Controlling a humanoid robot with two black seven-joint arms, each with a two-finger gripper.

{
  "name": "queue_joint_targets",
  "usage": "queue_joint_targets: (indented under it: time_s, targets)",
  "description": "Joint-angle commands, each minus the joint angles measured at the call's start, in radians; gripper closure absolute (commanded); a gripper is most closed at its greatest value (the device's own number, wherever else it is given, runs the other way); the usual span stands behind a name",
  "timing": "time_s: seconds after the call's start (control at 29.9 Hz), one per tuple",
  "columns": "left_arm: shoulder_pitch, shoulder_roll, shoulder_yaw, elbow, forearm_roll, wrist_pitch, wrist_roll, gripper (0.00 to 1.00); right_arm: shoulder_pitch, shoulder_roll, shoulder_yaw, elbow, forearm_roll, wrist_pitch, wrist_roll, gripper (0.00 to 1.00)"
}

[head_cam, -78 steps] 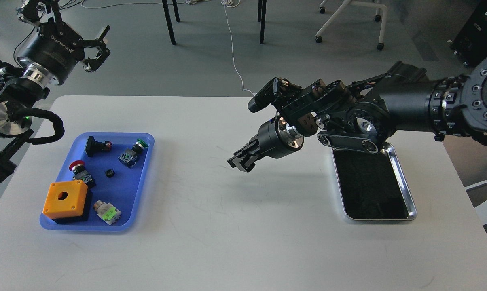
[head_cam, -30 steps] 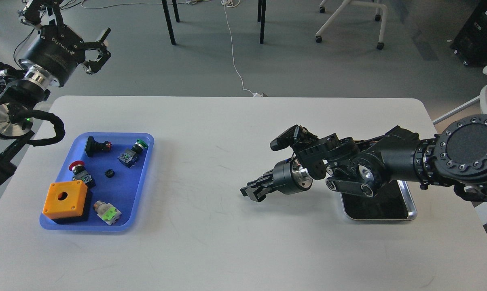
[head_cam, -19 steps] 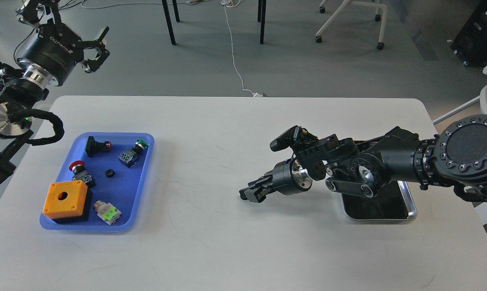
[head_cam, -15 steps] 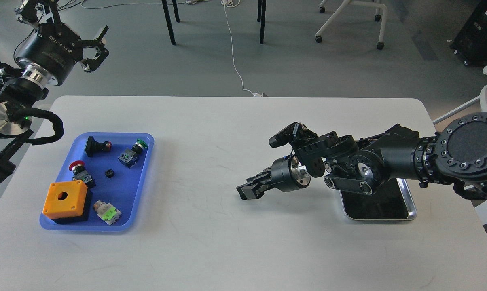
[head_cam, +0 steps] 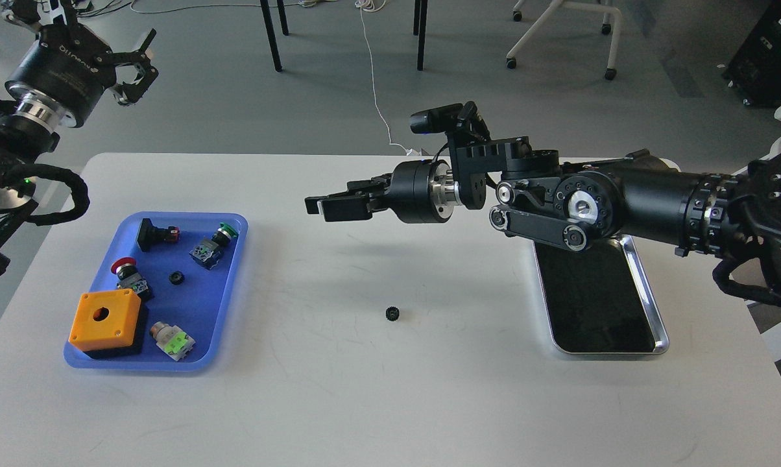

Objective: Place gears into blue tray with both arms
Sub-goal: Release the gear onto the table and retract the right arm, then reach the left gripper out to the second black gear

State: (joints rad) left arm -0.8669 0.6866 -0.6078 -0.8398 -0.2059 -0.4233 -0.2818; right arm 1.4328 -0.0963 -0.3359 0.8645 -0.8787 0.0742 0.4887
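One small black gear [head_cam: 392, 314] lies loose on the white table, mid-table and well right of the blue tray [head_cam: 194, 303]. A second gear [head_cam: 176, 278] rests inside that tray among the switches. My right gripper [head_cam: 320, 206] hovers high above the table, up and to the left of the loose gear, its fingers open and holding nothing. Beyond the table's far left corner, my left gripper [head_cam: 135, 67] is raised off the table with its fingers spread open and empty.
The blue tray also holds an orange box [head_cam: 104, 319], a black push-button [head_cam: 154, 234], a red-capped switch [head_cam: 126, 271], a green-capped one [head_cam: 212, 244] and a light green one [head_cam: 172, 340]. A steel tray [head_cam: 650, 305] with a dark inside sits at the right, under my right forearm.
My right gripper was lower, but well above the table; it has let go of a gear there, then risen and swung up and left. My left gripper shifted slightly up and left.
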Motion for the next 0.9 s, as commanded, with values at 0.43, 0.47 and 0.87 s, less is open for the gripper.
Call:
queue_joint_targets:
  time_s: [0.43, 0.47, 0.87]
  targets:
    - [-0.087, 0.014, 0.065, -0.193, 0.178, -0.017, 0.096, 0.02, -0.317, -0.381, 0.587, 0.014, 0.07, 0.007, 0.0, 0.02]
    - [-0.102, 0.013, 0.071, -0.193, 0.219, -0.017, 0.111, 0.02, -0.336, -0.393, 0.612, 0.016, 0.098, 0.007, 0.0, 0.02]
    - [-0.116, -0.07, 0.076, -0.361, 0.712, -0.026, 0.121, 0.02, -0.453, -0.543, 0.689, 0.007, 0.561, 0.093, 0.0, 0.02]
